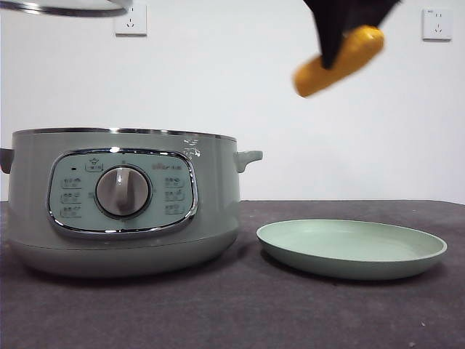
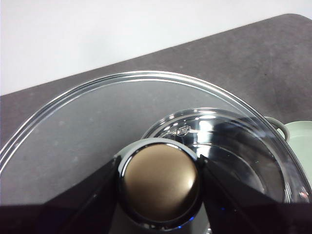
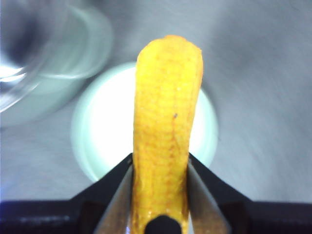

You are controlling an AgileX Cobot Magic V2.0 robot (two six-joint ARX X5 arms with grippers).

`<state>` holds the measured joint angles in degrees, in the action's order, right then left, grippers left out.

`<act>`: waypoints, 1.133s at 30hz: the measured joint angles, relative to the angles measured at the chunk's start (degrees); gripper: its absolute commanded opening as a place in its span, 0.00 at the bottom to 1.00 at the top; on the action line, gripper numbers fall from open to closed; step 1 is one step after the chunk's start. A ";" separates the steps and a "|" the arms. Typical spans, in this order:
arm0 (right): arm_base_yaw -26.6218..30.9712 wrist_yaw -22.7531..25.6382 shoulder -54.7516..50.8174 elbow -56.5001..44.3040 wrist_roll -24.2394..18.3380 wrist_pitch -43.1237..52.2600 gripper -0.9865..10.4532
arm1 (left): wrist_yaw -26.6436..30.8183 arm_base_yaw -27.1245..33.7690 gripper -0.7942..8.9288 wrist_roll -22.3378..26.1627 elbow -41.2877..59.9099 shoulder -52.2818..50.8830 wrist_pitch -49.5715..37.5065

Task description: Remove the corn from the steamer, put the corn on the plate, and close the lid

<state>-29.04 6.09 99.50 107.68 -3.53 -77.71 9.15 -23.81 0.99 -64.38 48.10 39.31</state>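
My right gripper (image 1: 336,45) is shut on the yellow-orange corn (image 1: 339,61) and holds it tilted, high in the air above the pale green plate (image 1: 352,248). In the right wrist view the corn (image 3: 163,141) sits between the jaws, with the plate (image 3: 100,131) directly below. The sage-green steamer (image 1: 123,200) stands open at the left. My left gripper (image 2: 158,183) is shut on the knob (image 2: 159,181) of the glass lid (image 2: 87,126), held up high; its chrome rim (image 1: 65,9) shows at the top left of the front view. The open steamer (image 2: 214,141) shows through the glass.
The dark grey table (image 1: 290,313) runs under both the steamer and the plate. Two white wall sockets (image 1: 131,19) are on the wall behind. The steamer's side handle (image 1: 248,157) points toward the plate.
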 measured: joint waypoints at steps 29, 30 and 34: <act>2.10 -6.10 -10.38 -52.59 5.95 50.42 0.09 | -2.25 -0.11 0.07 -2.10 0.00 4.79 -5.11; 2.10 -6.10 -10.38 -52.59 5.90 50.45 0.09 | -2.25 -0.11 0.07 -2.12 0.00 4.96 -5.11; 2.10 -6.10 -9.88 -52.59 5.49 50.51 0.12 | -3.19 -0.11 0.07 -2.12 0.00 6.03 -5.11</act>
<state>-26.94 -0.01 89.62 55.09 1.96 -27.20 5.96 -23.92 -1.13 -64.38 54.13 34.20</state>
